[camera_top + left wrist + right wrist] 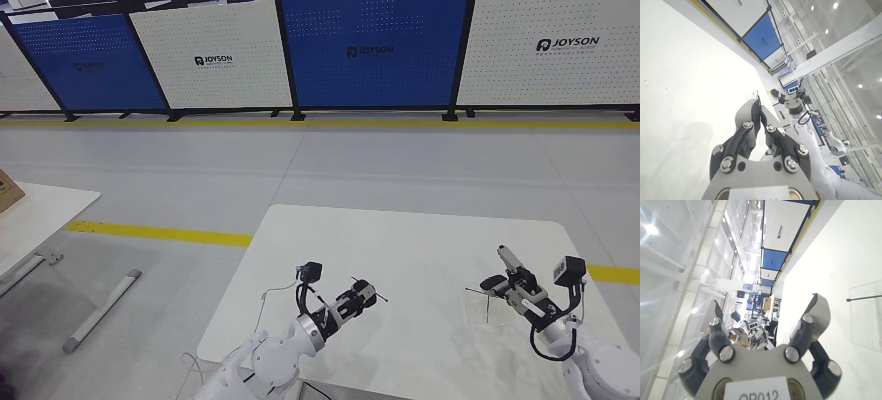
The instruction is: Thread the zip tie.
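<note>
My left gripper (759,108) is shut on a thin black zip tie (758,97), whose short end pokes out past the fingertips. From above, this gripper (362,293) hovers over the table's near left part with the tie (378,294) crossing its tips. My right gripper (765,303) stands open with nothing between its fingers (816,302). A second black zip tie (863,298) lies across a clear plate (866,323) beside that gripper. In the top view the right gripper (500,272) is at the table's right, just next to that tie (478,292).
The white table (420,250) carries nothing else between the two arms. Its edges run close to both arms at the near side. A second white table (40,215) stands to the far left, beyond a gap of floor.
</note>
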